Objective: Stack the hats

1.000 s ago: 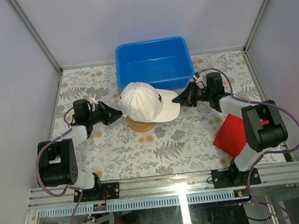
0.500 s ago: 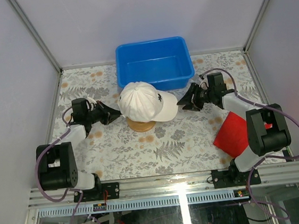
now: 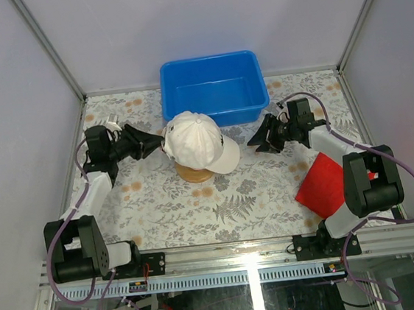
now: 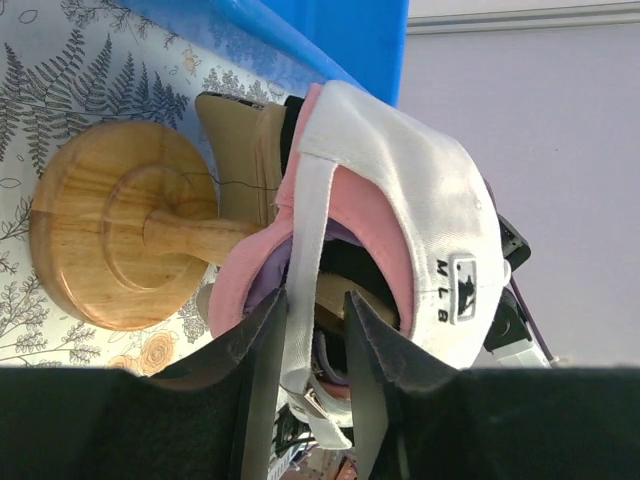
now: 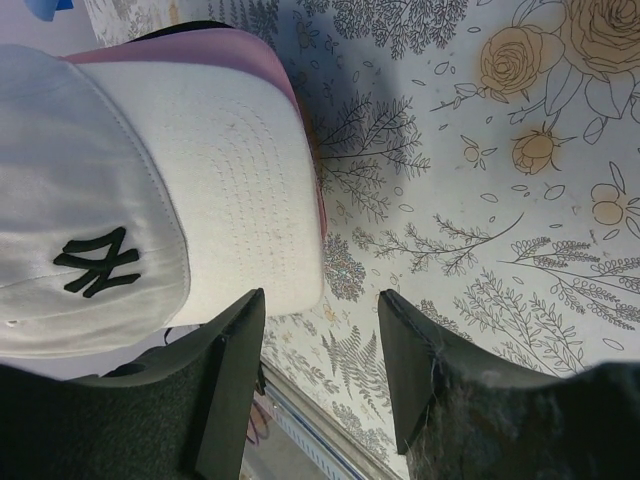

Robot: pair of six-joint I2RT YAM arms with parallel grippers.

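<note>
Looking at the top view: white cap (image 3: 194, 138) sits on top of the stack on a wooden stand (image 3: 194, 174) mid-desk (image 3: 198, 215), just in front of the blue bin (image 3: 213, 88). The left gripper (image 3: 158, 143) is at the cap's back and the right gripper (image 3: 256, 142) is just off the brim tip, 1 arm per side, likely so the cap could be seated level. A red cloth (image 3: 321, 185) lies apart, by the right arm.

Left wrist view: the stack shows in layers, with the white cap (image 4: 420, 190) outermost, then pink cap (image 4: 350, 200), lavender cap (image 4: 262, 290), a sliver of black cap (image 4: 291, 112) and tan cap (image 4: 235, 130) over the stand (image 4: 100, 230). The left gripper (image 4: 312, 300) is slightly spread, and the white back strap (image 4: 305, 220) runs between its fingers without being clamped. This reads as a letting-go pose.

Right wrist view: the right gripper (image 5: 320, 310) is spread wide with only bare desk (image 5: 480, 200) between its fingers. The white brim (image 5: 230, 180) is just beside 1 finger, not gripped. A pink brim edge (image 5: 250, 45) peeks out underneath, so the brims line up.

Judgement: all 5 caps look stacked and the task is near done.
</note>
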